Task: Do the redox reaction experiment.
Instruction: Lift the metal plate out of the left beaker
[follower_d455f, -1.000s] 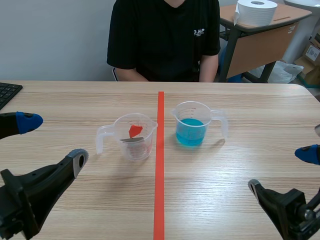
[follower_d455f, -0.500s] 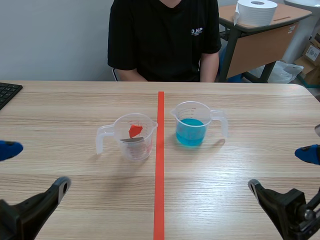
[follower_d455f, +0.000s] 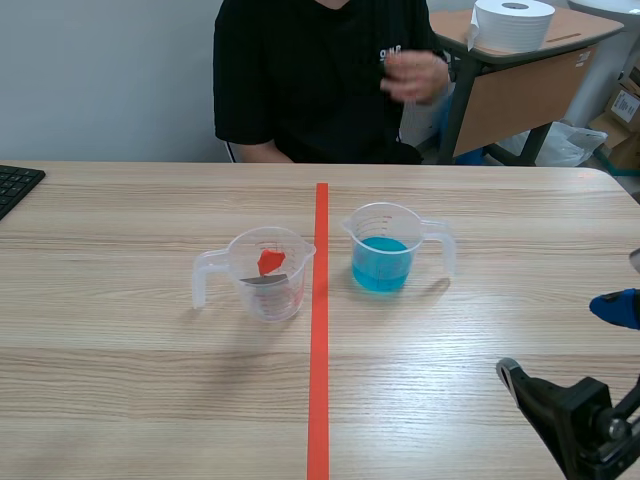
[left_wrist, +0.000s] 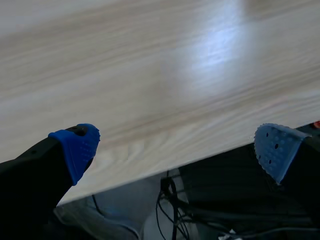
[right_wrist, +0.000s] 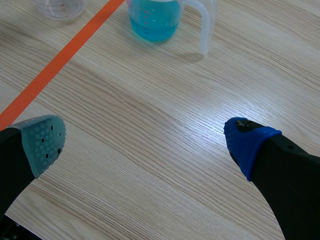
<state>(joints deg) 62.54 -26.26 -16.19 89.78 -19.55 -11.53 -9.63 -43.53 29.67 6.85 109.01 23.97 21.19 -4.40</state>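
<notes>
Fingers on my right pincer (right_wrist: 147, 145) stand wide apart with nothing between them, only bare table (right_wrist: 165, 115) under the gap. Ahead of it, well clear of the pads, stands the clear jug of blue liquid (right_wrist: 152, 20), its handle turned toward the right finger's side. The orange tape line (right_wrist: 55, 67) runs ahead past the left finger, and beyond it I can just catch the base of the second jug (right_wrist: 60, 6). The scene view shows that one holding a red scrap (follower_d455f: 268, 261) above a grey metal piece (follower_d455f: 265, 281). My left pincer (left_wrist: 175, 150) is spread open too, empty, hanging at the near table edge with cables (left_wrist: 175, 220) below it. Neither jug is in its sight. Far beyond both jugs a person (follower_d455f: 320, 80) sits, one hand (follower_d455f: 415, 75) raised at chest height.
</notes>
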